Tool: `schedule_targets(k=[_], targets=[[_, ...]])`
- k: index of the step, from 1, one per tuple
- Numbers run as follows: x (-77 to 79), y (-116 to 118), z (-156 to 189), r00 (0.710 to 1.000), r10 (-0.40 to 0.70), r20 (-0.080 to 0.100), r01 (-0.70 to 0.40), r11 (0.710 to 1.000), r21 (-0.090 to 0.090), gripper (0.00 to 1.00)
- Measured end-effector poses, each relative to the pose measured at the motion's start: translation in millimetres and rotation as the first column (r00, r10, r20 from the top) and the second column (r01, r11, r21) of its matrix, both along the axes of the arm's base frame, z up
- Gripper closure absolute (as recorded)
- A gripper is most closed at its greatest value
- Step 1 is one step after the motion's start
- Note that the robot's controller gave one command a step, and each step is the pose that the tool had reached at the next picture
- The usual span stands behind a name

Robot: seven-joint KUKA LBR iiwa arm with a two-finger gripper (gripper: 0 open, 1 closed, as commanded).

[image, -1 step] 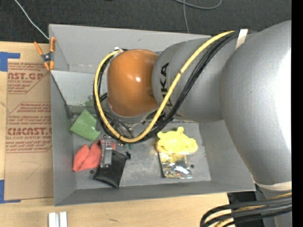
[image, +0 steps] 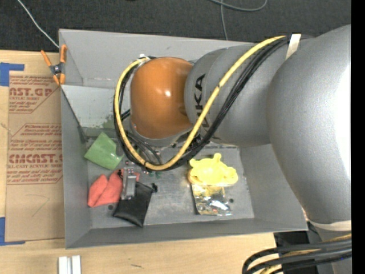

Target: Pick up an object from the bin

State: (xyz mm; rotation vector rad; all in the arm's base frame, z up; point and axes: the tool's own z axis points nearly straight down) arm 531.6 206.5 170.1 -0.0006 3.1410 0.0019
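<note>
My gripper [image: 130, 182] reaches down below the orange wrist cover, and its metal finger stands at the left part of the bin floor. It sits between a red crumpled thing [image: 103, 191] to its left and a black flat thing [image: 134, 206] just below it, touching or nearly touching both. A green soft wedge [image: 103, 150] lies up and left of the finger. Nothing shows between the fingers.
A yellow crumpled thing [image: 212, 172] lies at the middle right of the floor, with a clear packet of small yellow and dark bits [image: 211, 201] just below it. The arm and its cables cover the bin's upper middle and right.
</note>
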Motion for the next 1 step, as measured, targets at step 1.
schedule_targets(k=[1], targets=[[-21.6, -55.6, -97.3, 0.998, 0.062, -0.005, -0.062, 0.998, -0.001, 0.00]])
